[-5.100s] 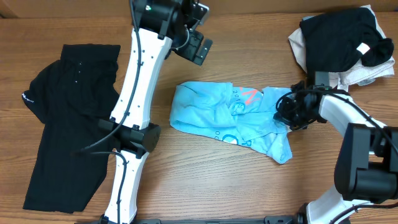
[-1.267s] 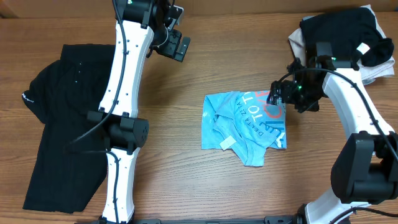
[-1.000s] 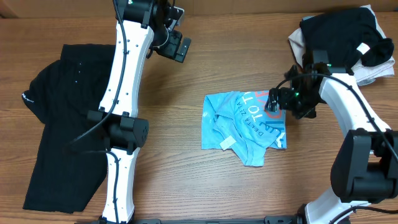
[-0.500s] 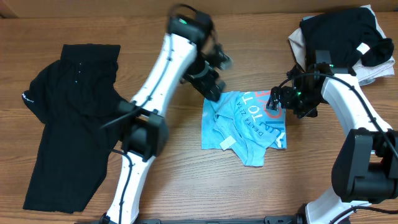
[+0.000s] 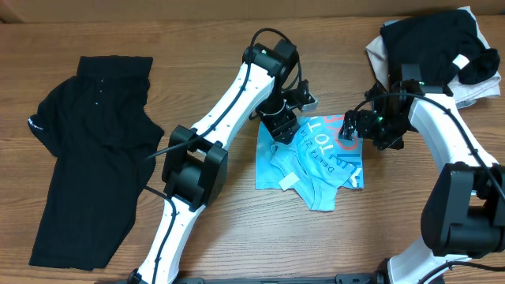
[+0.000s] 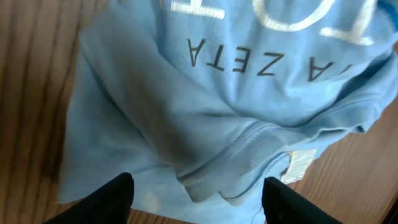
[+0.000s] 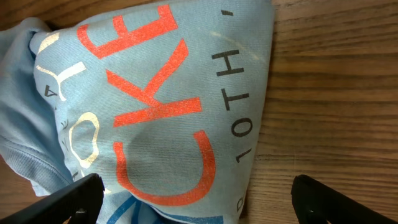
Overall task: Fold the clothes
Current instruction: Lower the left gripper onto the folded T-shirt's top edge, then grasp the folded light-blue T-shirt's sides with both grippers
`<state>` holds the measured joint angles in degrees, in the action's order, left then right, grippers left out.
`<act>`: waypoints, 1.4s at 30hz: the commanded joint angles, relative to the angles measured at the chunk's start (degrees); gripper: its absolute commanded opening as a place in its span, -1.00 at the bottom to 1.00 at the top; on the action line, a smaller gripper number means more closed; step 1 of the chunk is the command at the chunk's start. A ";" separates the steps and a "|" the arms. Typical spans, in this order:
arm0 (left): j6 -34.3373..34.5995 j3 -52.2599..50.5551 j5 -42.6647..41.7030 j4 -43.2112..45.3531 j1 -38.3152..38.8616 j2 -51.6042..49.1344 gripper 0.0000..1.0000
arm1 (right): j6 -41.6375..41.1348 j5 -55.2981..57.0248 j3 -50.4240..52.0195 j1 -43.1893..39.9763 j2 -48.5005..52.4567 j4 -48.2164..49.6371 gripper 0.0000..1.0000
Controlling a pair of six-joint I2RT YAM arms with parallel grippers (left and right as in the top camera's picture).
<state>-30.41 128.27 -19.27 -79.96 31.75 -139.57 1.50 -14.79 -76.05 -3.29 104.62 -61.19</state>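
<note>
Loosely crumpled blue T-shirt (image 5: 312,167), lettering up, perhaps half-folded.

T-shirt (image 5: 312,162) lies between spread garment (image 5: 87,158) left and heaped pile (image 5: 430,47) far right.

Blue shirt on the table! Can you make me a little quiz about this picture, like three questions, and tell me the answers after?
1. True or false: the light blue T-shirt lies neatly folded.
2. In the overhead view, what lies on the left part of the table? A) a black garment B) a red towel C) a shoe
3. In the right wrist view, what colour are the biggest letters on the shirt?
Key: 1 false, it is crumpled. 2 A. 3 pink-red.
</note>
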 commanded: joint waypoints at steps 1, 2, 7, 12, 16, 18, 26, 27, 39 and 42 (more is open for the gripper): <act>-0.90 -3.17 0.37 1.01 -0.20 0.17 0.36 | 0.02 -0.31 0.02 -0.17 0.26 0.04 1.00; -0.90 -3.85 0.39 1.16 -0.22 0.17 0.35 | 0.04 -0.31 0.02 -0.17 0.26 0.07 1.00; -0.90 -4.52 0.39 1.09 -0.22 0.17 -0.02 | 0.04 -0.31 0.02 -0.17 0.26 0.09 1.00; -0.87 -4.52 0.39 0.79 -0.22 0.17 -0.56 | 0.04 -0.31 0.02 -0.17 0.26 0.07 1.00; -0.87 -4.52 0.42 0.70 -0.22 0.17 -0.92 | 0.04 -0.31 0.02 -0.17 0.26 0.07 1.00; -0.85 -4.52 1.18 0.72 -0.24 0.17 -0.92 | 0.04 -0.31 0.02 -0.17 0.26 0.07 1.00; 4.70 -1.51 17.31 -1.18 -2.01 0.17 -0.92 | 0.04 -0.33 0.02 -0.17 0.26 0.11 1.00; 5.64 -0.48 18.71 -1.29 -2.58 0.17 -0.92 | 0.04 -0.33 0.02 -0.17 0.26 0.15 1.00; 14.36 6.88 28.41 8.76 -8.57 0.17 -0.71 | -0.20 -0.87 0.02 -0.17 0.26 1.22 1.00; 14.36 6.88 28.46 11.54 -8.48 0.17 0.05 | -0.15 -1.42 0.04 -0.17 0.26 1.33 1.00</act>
<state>-17.19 133.88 8.01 -70.28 22.20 -139.59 1.48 -14.87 -76.05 -3.29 104.64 -60.18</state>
